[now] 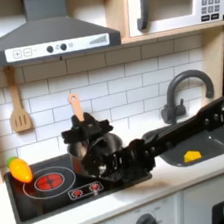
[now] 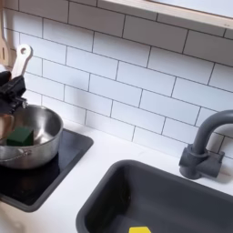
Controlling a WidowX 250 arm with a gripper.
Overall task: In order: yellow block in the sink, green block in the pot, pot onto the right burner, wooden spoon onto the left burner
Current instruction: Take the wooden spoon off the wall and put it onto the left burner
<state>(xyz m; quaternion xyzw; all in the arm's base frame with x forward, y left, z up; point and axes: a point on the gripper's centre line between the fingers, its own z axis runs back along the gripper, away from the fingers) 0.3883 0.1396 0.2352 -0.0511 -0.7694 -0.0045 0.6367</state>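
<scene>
**Robot arm at the pot on a toy kitchen stove**

In the first exterior view, a black robot arm reaches from the first exterior view's right across a white countertop. Its gripper [image 1: 85,138] sits over the steel pot [image 1: 102,156] on the right burner; its fingers are mostly closed. A wooden spoon [image 1: 76,108] shows just above the gripper against the tiled wall [image 1: 131,86]. A slotted wooden spatula [image 1: 19,109] hangs on the wall further left. An orange and green toy vegetable [image 1: 21,169] lies beside the left burner [image 1: 51,180]. The yellow block [image 1: 192,155] rests in the dark sink [image 1: 215,147].

In the second exterior view, the green block [image 2: 20,136] lies inside the pot [image 2: 36,138]. The gripper [image 2: 11,89] hangs at the pot's far left rim. The yellow block [image 2: 139,229] sits at the bottom of the sink [image 2: 118,200], well away from the dark faucet [image 2: 202,146].
</scene>
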